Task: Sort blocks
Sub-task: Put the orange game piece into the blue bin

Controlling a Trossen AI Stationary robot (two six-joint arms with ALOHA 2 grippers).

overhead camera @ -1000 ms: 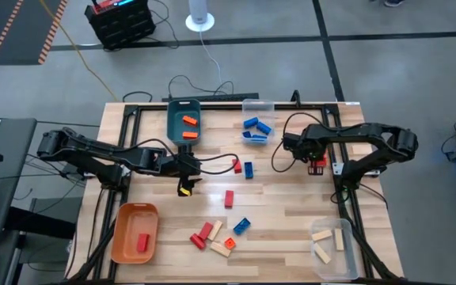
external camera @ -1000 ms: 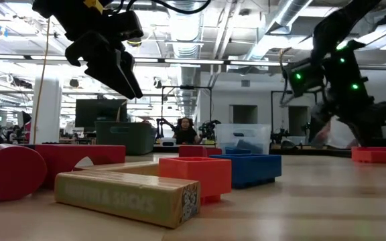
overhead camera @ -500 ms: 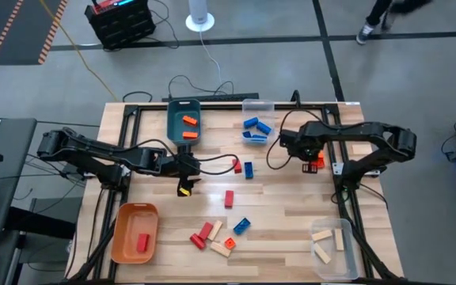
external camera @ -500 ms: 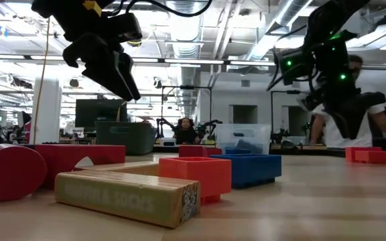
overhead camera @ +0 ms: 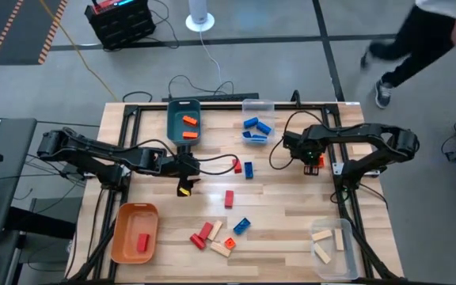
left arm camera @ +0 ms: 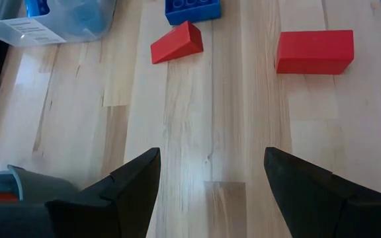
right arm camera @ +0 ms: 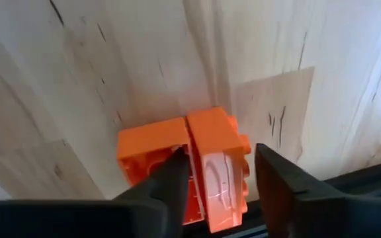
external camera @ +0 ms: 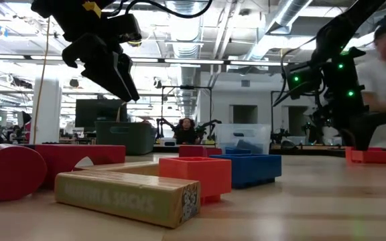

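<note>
Two orange blocks (right arm camera: 210, 165) lie side by side on the table near its right edge (overhead camera: 317, 162). My right gripper (right arm camera: 220, 157) points down over them, open, one finger on each side of the block nearer the edge (external camera: 370, 155). My left gripper (left arm camera: 210, 165) hangs open above bare table at the middle left (overhead camera: 185, 176), touching nothing. Ahead of it lie a red wedge (left arm camera: 176, 41), a red block (left arm camera: 314, 51) and a blue block (left arm camera: 192, 9). More red, blue and wooden blocks lie loose near the front (overhead camera: 216, 233). My right gripper comes at the orange blocks from above, pointing down. One finger (right arm camera: 174, 173) stands over the seam between them and the other (right arm camera: 276, 178) beyond the outer block's far side (right arm camera: 240, 149). Whether either finger touches, I cannot tell. The blocks lie flat on the table.
A teal bin (overhead camera: 184, 123) with orange blocks stands at the far middle, a clear bin (overhead camera: 256, 107) with blue blocks beside it. An orange bin (overhead camera: 133, 232) holds a red block at the front left, a clear bin (overhead camera: 331, 245) wooden blocks at the front right. A person walks beyond the table.
My right gripper swung a little toward the table's left, came back and sank until its fingers stand around the orange block on the table. A person has walked into view behind the table's right side.
</note>
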